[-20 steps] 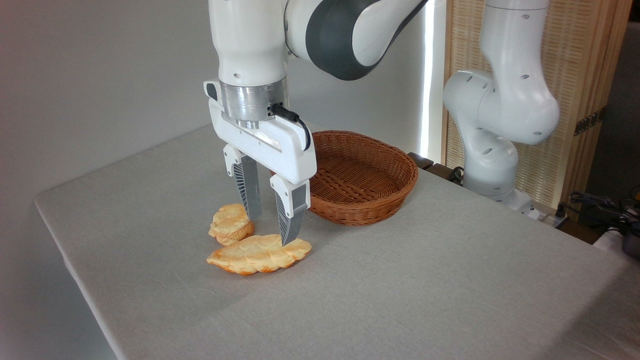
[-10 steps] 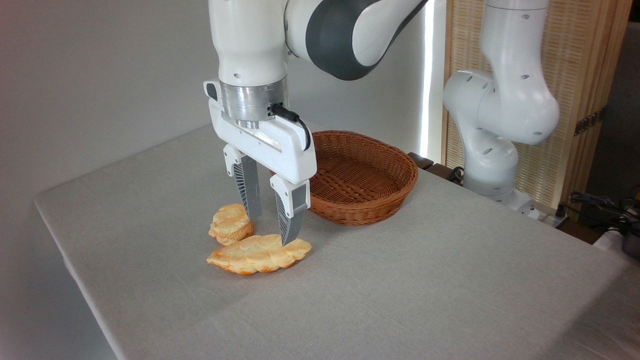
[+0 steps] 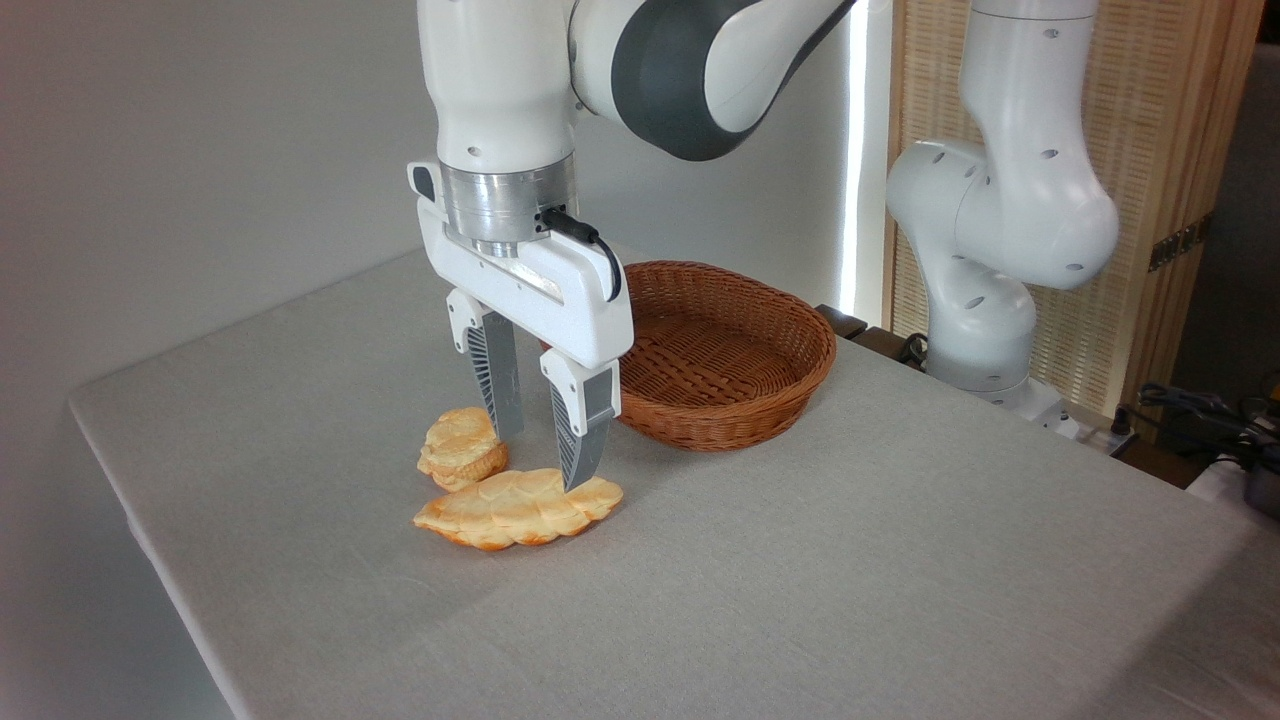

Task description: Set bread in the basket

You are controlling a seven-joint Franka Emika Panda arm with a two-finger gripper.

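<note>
Camera view from the fixed position shows the gripper pointing straight down at centre left of the frame, its two ribbed fingers spread with a clear gap between them and nothing held. The bread, a small round bun with a pale top and ridged sides, sits on the table just left of the rear finger, close to it, though contact cannot be judged from this angle. In front of the bun lies a longer flat braided loaf, and the tip of the nearer finger overlaps the loaf's upper right edge in the picture; whether it touches is unclear. The basket, reddish-brown wicker and holding nothing, stands just right of the gripper, partly hidden behind the gripper body. At the right of the frame the white arm base rises beside a slatted wooden screen.
</note>
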